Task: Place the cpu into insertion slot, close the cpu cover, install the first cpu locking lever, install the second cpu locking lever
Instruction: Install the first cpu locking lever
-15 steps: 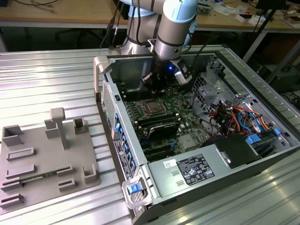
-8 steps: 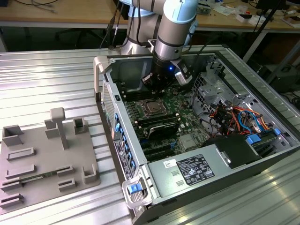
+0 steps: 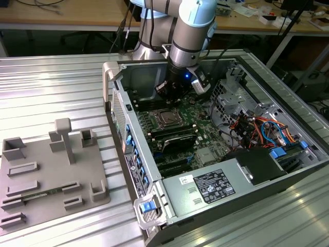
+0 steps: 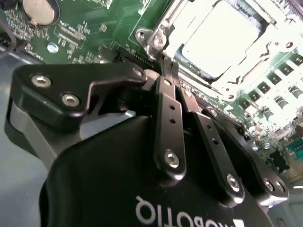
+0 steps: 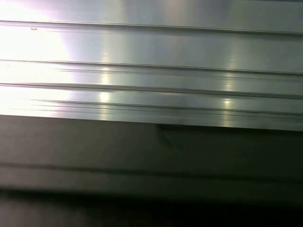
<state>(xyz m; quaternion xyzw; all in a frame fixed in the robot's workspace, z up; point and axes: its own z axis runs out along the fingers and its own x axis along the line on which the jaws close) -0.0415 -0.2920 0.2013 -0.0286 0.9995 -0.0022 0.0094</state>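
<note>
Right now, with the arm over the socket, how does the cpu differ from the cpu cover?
The cpu, a small flat square chip with a silvery-grey metal top, is solid and smooth. The cpu cover, a thin silvery metal frame, is open in its middle and has notched edges. The cpu sits at the socket's centre, and the cpu cover rings it. Both are silvery and appear to lie flat on the green motherboard.
</note>
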